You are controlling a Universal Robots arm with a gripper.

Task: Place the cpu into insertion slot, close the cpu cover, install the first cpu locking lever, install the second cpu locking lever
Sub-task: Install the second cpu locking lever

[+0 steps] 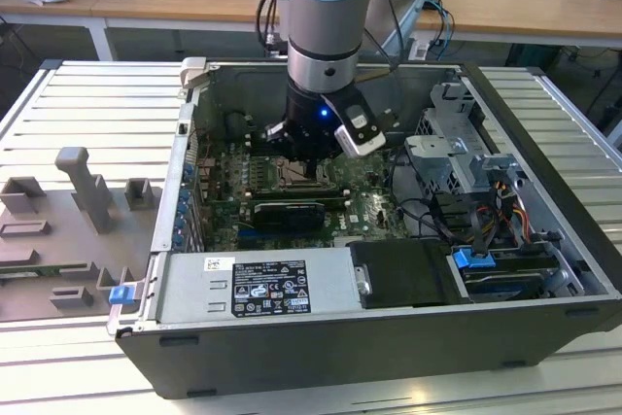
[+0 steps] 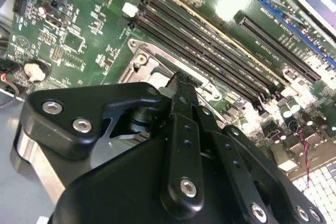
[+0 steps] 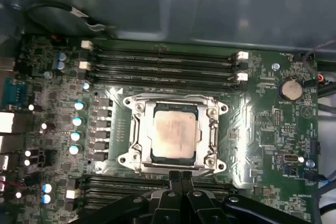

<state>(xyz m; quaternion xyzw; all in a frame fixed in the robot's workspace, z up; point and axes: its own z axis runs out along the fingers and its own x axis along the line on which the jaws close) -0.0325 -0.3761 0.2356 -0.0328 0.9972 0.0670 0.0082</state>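
Sitting along the exterior view's left, a grey fixture tray [image 1: 68,230] is resting on the slatted table [image 1: 107,94] beside the open computer case [image 1: 321,347]. To the right, the arm is reaching down into the case over the green motherboard [image 3: 262,124], and the gripper [image 3: 181,178] is hovering just beside the socket's near edge, its fingertips [image 3: 173,179] pressed together and holding nothing. The cpu [image 3: 173,135], pale and silvery, is already lying flat in the insertion slot [image 3: 137,141], and the cpu cover [image 3: 210,129] appears to be folded down around it, framing the chip. Judging by this, the narrow pinch is probably suited to pushing a thin locking lever rather than grasping. Black memory slots [image 3: 163,59] are running along the socket's far side. Further right, a coin battery [image 3: 290,88] is sitting near the board's edge.
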